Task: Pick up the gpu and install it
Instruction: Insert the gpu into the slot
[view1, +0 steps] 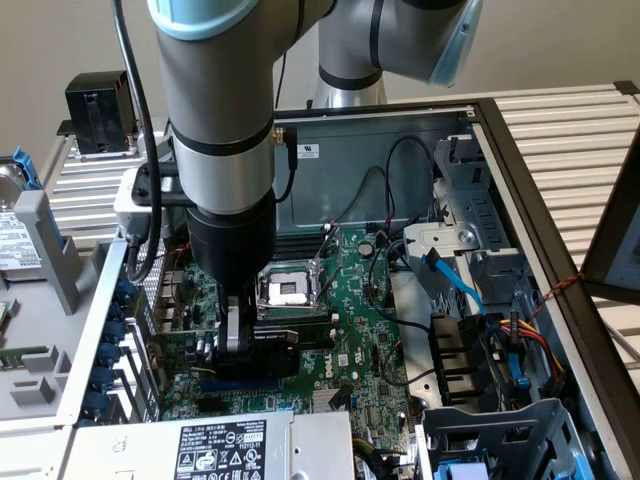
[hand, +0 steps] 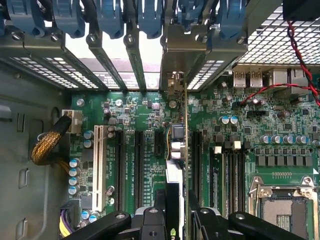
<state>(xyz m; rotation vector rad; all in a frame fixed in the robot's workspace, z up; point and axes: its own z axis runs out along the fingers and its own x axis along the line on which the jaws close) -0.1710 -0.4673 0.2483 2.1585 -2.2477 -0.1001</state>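
The gpu (hand: 176, 145) stood on edge, low over the motherboard (hand: 250, 145), among the black expansion slots (hand: 139, 165). Its bracket end faced the case's rear slot openings (hand: 107, 75). The gripper (hand: 175, 222), partly closed, pinched the card between its fingers. Any misalignment with the slot could jam or tilt the card under pressure.

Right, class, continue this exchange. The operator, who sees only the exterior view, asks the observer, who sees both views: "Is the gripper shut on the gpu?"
Observer: Yes. In the wrist view the gripper has a finger on each side of the gpu.
Operator: Where does its bracket point?
Observer: Its silver bracket faces the row of blue slot clips.
Operator: Any slot free beside it?
Observer: The white slot stands empty.
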